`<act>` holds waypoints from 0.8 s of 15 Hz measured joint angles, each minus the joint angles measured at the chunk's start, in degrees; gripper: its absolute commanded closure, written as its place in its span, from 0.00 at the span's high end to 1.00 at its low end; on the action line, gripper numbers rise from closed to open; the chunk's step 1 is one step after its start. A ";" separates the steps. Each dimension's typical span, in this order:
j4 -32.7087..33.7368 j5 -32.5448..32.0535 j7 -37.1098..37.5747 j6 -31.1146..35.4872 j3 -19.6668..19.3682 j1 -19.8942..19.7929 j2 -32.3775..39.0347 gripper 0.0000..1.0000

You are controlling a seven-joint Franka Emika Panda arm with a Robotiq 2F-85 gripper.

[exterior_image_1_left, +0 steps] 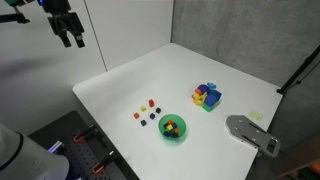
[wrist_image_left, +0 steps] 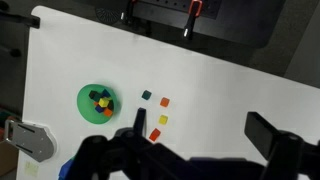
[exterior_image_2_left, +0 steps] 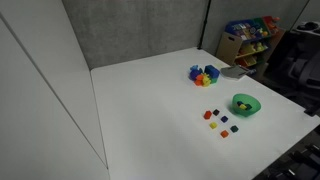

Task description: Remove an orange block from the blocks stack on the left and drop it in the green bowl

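Wrist view, left to right: green bowl; small cubes scattered near it on white table, orange cube standing free, easy to pinch; jaws wide apart, empty, high overhead, probably awaiting descent.

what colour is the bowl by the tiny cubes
Bright green. The bowl shows best in the wrist view, seen from above.

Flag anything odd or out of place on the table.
Nothing spilled or damaged. The blocks stack is a clustered pile, not scattered. The green bowl already holds several cubes, and the grey metal plate sits right at the table edge.
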 measured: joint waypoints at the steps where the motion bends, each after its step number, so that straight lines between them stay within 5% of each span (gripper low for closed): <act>1: 0.02 0.00 0.00 0.02 0.00 0.00 0.00 1.00; 12: 0.16 -0.01 0.00 0.27 -0.05 0.41 1.00 1.00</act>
